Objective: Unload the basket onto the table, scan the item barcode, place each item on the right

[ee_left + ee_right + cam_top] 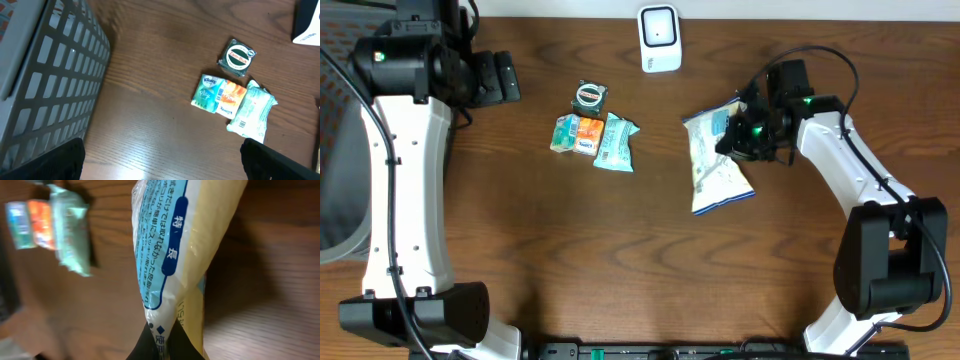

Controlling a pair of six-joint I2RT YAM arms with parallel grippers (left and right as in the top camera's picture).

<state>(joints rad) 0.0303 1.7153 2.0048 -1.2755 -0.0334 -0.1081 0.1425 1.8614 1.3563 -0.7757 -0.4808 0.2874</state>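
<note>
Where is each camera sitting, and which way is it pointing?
Overhead: above the table, facing straight down; left arm, right arm, scanner, packets, bag.
Left wrist: raised at the far left, facing down at packets and a basket; open left fingertips in the bottom corners.
Right wrist: close behind the bag, facing across the table towards the packets; shut right fingertips pinch its edge.
Shared: packets appear in all three.

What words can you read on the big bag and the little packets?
"特長": in a blue oval on the bag.
"Kleenex": on the teal tissue pack.
The bag's smaller Japanese print: too blurred to read.
On the orange pack: too small to read.
On the round tin: red lettering, too blurred to read.
On the green packet: a barcode, digits too small.
On the scanner: no text visible.
</note>
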